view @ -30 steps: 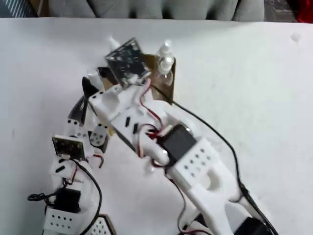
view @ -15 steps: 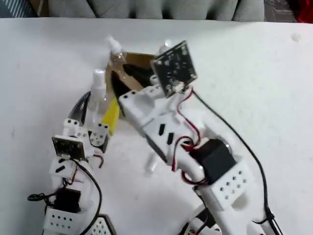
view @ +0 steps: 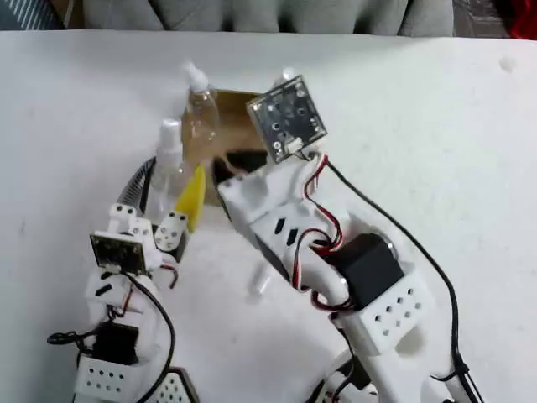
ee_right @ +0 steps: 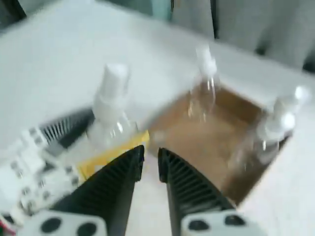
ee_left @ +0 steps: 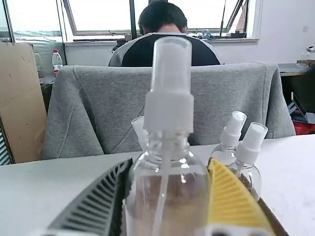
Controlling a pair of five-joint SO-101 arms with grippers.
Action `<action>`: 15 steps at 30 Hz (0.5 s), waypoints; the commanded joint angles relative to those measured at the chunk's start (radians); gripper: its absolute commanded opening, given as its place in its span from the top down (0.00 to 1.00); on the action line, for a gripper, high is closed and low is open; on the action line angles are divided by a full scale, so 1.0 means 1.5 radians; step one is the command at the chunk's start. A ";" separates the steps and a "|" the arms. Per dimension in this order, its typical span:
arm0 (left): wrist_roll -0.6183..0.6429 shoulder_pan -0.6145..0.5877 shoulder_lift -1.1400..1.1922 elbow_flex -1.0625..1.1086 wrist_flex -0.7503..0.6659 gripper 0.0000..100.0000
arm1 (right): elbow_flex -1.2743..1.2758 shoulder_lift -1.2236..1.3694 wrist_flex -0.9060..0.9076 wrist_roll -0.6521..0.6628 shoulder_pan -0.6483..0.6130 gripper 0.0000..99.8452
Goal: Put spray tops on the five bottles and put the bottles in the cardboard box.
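High view: the left hand (view: 172,179) clamps a clear, white-topped plastic bottle (view: 169,153) at nine o'clock of the brown cardboard box (view: 239,126). Fingers of the right hand (ee_right: 150,153) sit slightly apart, empty.

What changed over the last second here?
The right gripper pulled back from over the cardboard box, empty, its jaws narrowing. The left gripper kept hold of its spray bottle beside the box; the boxed bottles stayed.

Right gripper (ee_right: 150,156): drawn back from deep over the cardboard box (view: 237,126) to its near edge, jaws narrowed to a slim gap. Bottle (view: 200,116): uncovered, standing in the box's corner.
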 commanded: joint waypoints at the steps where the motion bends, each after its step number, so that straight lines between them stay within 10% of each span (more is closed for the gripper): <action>1: 0.027 0.005 -0.004 -0.084 0.062 0.98 | -0.017 -0.018 0.163 -0.001 0.006 0.98; 15: 0.061 0.008 0.030 -0.169 0.099 0.98 | 0.341 -0.220 0.037 -0.001 0.002 0.98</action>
